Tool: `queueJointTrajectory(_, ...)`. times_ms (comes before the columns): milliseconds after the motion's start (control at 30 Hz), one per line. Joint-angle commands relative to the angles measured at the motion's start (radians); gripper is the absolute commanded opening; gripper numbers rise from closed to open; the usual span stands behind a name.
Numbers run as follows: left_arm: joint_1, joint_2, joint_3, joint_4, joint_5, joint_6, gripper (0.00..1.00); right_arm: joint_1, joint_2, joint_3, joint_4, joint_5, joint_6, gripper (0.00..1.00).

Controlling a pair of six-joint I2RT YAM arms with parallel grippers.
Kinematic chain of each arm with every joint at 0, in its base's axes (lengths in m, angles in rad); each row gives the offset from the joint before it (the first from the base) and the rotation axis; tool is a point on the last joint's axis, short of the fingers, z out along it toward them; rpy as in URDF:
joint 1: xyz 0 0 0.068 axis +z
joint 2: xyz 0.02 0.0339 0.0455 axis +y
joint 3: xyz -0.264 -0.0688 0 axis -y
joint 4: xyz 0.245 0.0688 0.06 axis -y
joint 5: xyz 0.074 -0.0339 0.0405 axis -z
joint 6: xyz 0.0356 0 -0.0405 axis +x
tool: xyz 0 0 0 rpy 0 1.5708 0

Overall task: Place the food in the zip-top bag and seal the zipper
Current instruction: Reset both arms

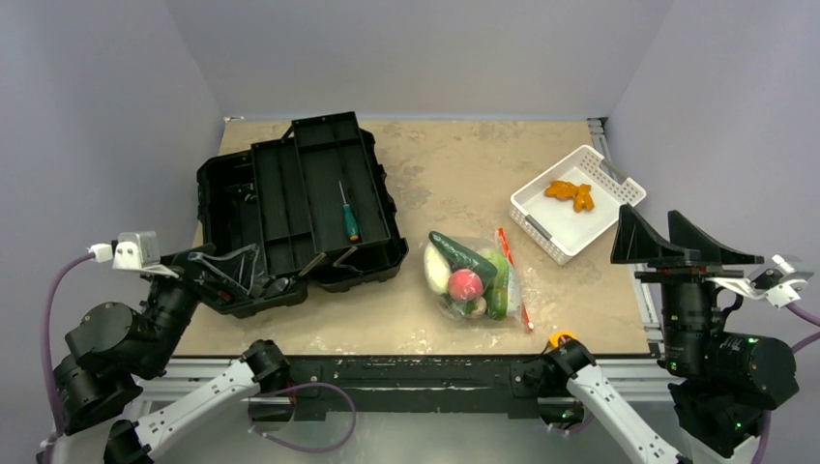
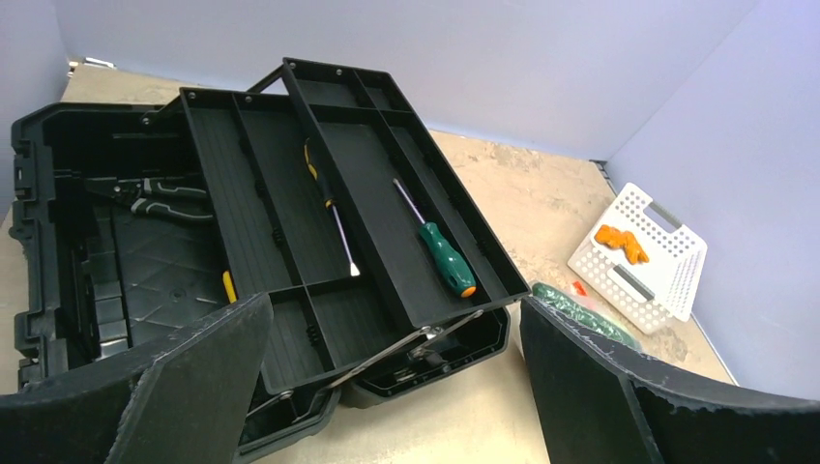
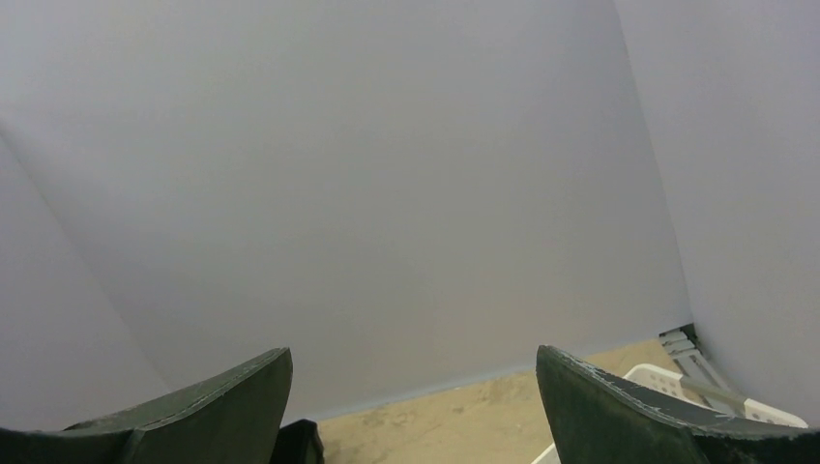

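The zip-top bag (image 1: 476, 307) lies just right of centre in the top view, food (image 1: 465, 284) packed inside; its zipper (image 1: 513, 277) runs along the bag's right edge. Open black toolbox (image 1: 218, 193) sits to the left, a screwdriver (image 1: 349, 220) in its tray; white basket (image 1: 541, 227) upper right. Left gripper (image 1: 227, 269) at lower left and right gripper (image 1: 667, 242) at far right both have jaws spread wide, gripping nothing, well apart from the bag.

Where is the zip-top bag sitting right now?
In the top view, the zip-top bag lies right of centre near the table's front edge, between the black toolbox and the white basket.
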Motion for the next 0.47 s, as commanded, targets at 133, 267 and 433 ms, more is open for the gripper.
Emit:
queueJointTrajectory(133, 0.003, -0.015, 0.041, -0.02, -0.023, -0.021, 1.0, -0.001, -0.024, 0.025, -0.032, 0.032, -0.029, 0.99)
queueJointTrajectory(267, 0.003, -0.004, 0.04, -0.031, -0.011, -0.035, 1.0, -0.001, -0.043, 0.016, -0.028, 0.019, -0.036, 0.99)
queueJointTrajectory(433, 0.003, 0.006, 0.038, -0.04, 0.0, -0.048, 1.0, -0.001, -0.044, 0.022, -0.052, 0.034, -0.036, 0.99)
